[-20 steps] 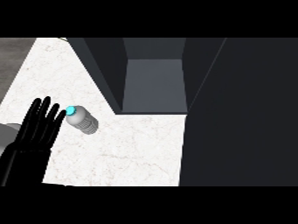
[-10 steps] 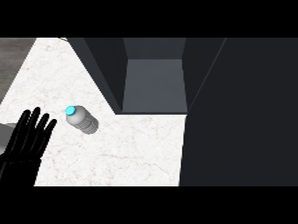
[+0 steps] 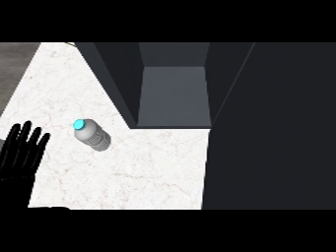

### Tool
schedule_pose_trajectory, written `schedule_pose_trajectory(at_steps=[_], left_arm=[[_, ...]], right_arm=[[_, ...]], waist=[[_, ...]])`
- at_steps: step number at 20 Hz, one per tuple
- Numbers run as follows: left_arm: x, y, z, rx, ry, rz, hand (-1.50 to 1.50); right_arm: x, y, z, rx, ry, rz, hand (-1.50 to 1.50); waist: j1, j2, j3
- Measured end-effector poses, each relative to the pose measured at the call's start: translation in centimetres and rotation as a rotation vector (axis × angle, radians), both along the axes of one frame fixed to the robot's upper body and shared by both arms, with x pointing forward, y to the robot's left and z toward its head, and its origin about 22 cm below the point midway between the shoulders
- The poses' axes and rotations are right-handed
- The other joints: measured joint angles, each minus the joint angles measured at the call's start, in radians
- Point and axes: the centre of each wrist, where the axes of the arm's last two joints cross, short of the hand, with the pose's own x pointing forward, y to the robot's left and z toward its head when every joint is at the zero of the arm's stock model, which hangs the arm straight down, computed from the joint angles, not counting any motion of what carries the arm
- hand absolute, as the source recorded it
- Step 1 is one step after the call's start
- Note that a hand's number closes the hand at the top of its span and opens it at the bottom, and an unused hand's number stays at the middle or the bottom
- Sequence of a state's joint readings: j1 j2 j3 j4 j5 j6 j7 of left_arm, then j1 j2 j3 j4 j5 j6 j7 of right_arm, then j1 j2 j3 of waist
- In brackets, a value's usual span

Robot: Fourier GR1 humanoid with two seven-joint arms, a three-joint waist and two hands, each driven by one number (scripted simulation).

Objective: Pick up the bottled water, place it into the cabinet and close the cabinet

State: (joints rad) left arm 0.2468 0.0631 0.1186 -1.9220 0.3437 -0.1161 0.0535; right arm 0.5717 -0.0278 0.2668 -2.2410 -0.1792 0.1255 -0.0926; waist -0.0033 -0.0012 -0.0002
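I am seeing the left hand (image 3: 21, 150) showing at the lower left of the head view, its black fingers straight and spread, pointing up the frame and holding nothing. It is sitting over the left margin of the white marbled counter (image 3: 156, 172), near the edge where the pale top is giving way to a grey floor (image 3: 7, 83). Just to the right of the fingertips, and apart from them, the bottled water (image 3: 91, 134) is standing on the counter, untouched. From this steep angle it is looking like a short, stubby cylinder: a bright cyan cap facing up toward me, a smooth pale grey shoulder beneath it, and a ribbed grey body tapering away toward the lower right, where it is casting a soft shadow on the marble. Beyond the bottle, up and to the right, the cabinet (image 3: 174, 93) is standing open, its dark walls framing a grey inner floor. The cabinet door (image 3: 286, 128) is filling the right side of the view as one large dark panel. My right hand is not showing anywhere in this view.
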Motion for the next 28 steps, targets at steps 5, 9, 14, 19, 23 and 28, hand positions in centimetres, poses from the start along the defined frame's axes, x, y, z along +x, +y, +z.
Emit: schedule_pose_trajectory(at_steps=[5, 9, 14, 19, 23, 28], left_arm=[[1.5, 1.1, -1.3, 0.030, 0.003, 0.010, -1.50], [2.1, 1.9, -3.5, 0.059, 0.012, 0.016, -1.50], [3.8, 3.6, -5.3, 0.082, 0.042, 0.013, -1.50], [5.3, 4.6, -7.7, 0.087, 0.077, 0.007, -1.50], [6.3, 4.9, -9.7, 0.067, 0.115, 0.017, -1.50], [7.4, 5.3, -12.0, 0.030, 0.162, 0.030, -1.50]], right_arm=[[-0.1, -0.1, -0.6, -0.002, 0.003, 0.001, -1.50], [-0.3, -0.6, -0.1, -0.010, 0.002, 0.011, -1.50], [-0.6, -0.5, -0.6, -0.008, -0.010, 0.014, -1.50], [-1.0, -0.6, -0.6, 0.000, -0.009, 0.016, -1.50], [-1.3, -1.0, -0.6, -0.002, -0.010, 0.020, -1.50], [-1.8, -0.4, -0.7, 0.009, -0.012, 0.023, -1.50]], waist=[[-0.001, 0.000, 0.000], [-0.002, 0.001, 0.000], [-0.004, 0.001, 0.000], [-0.006, 0.001, 0.000], [-0.007, 0.001, 0.000], [-0.009, 0.002, -0.001]])
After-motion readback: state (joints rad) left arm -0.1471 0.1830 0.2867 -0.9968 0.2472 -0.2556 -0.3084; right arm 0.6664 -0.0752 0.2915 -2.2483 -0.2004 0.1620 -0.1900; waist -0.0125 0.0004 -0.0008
